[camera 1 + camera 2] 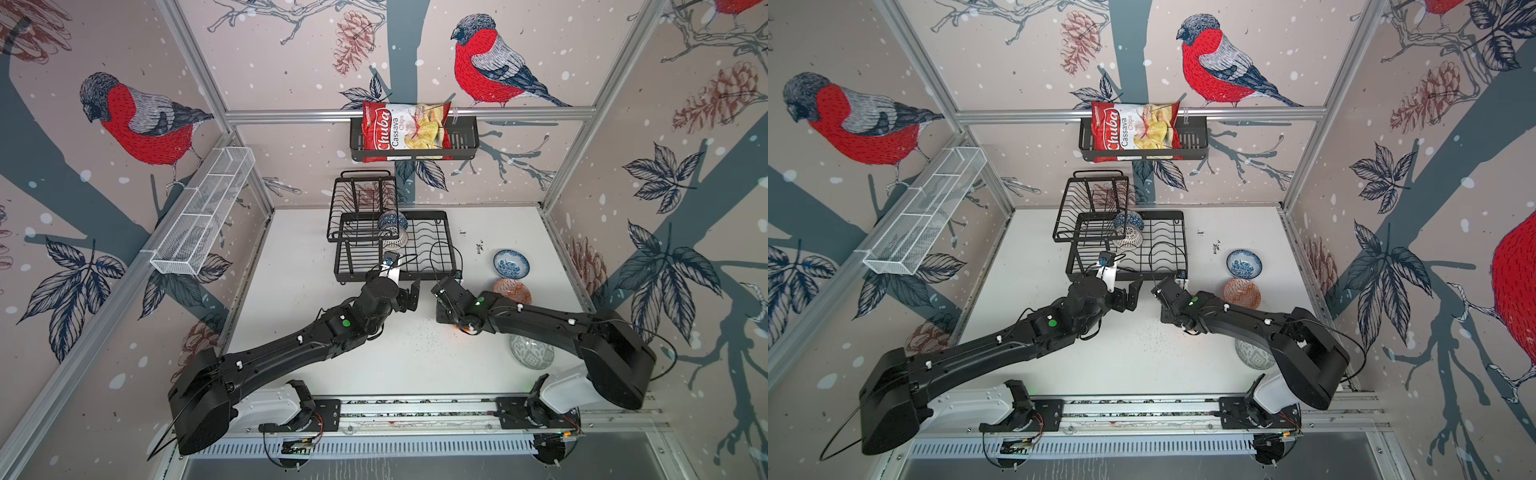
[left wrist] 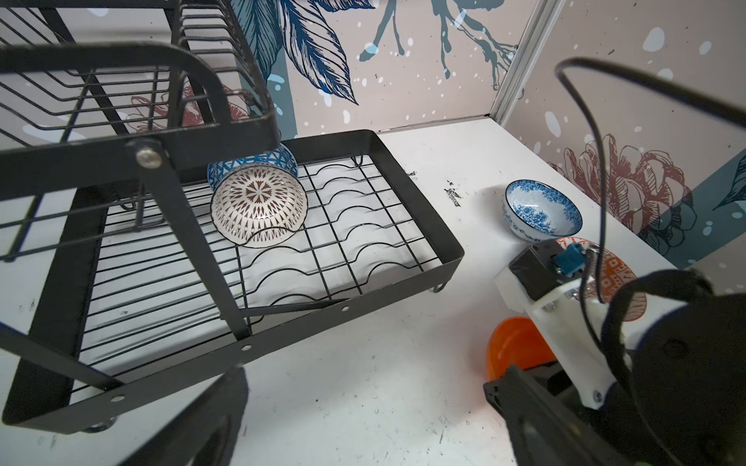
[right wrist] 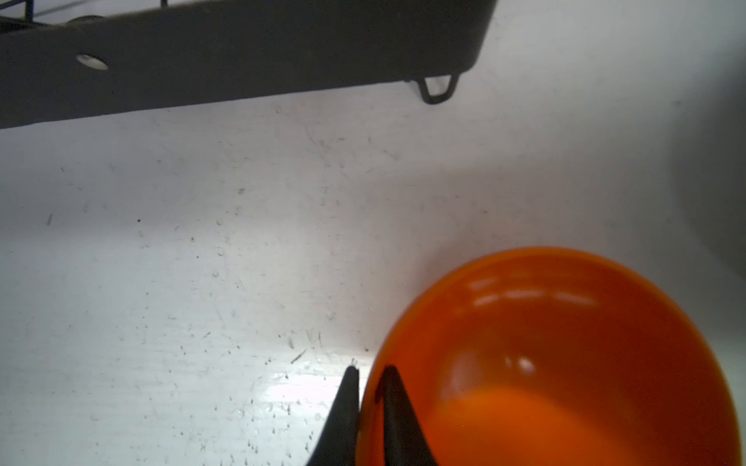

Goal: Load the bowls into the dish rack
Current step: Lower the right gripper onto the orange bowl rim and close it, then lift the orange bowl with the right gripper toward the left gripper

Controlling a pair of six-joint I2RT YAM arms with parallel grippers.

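Clock: I read a top view with 12 at the back wall and the table (image 1: 307, 257) centre as the hub.
Step in hand: I judge this as the grasp on the third bowl, with the lift not yet begun.
Right gripper (image 3: 372, 373): its jaws are slightly apart, not yet closed on the rim of the plain orange bowl (image 3: 565, 363), one finger inside the wall and one outside.
Plain orange bowl, place: near the hub toward 4 o'clock, just in front of the rack's near right corner. It looks to be sitting on the table.
Left gripper (image 1: 409, 296): spread wide and empty, hovering near the hub in front of the rack.
Dish rack (image 2: 407, 193): at 12 o'clock.
Loaded: the black-white radial bowl (image 2: 258, 205) stands on edge in the lower tray, with the dark blue geometric bowl (image 2: 278, 161) touching behind it.
Waiting: the blue-white floral bowl (image 1: 511, 264) at 2, the orange-white patterned bowl (image 1: 512, 291) at 3 and the grey-green bowl (image 1: 532, 351) at 4 o'clock.
Next move: I would close on the rim, lift clear of the front wall, carry toward 12 and tip the bowl on edge into a free wavy slot beside the radial bowl. The rim grip will be thin and the glaze is glossy, so I would go slowly.
Writing: the chips bag (image 1: 405, 131) in the black slatted basket (image 1: 465, 141) reads "Chuba Cassava Chips".
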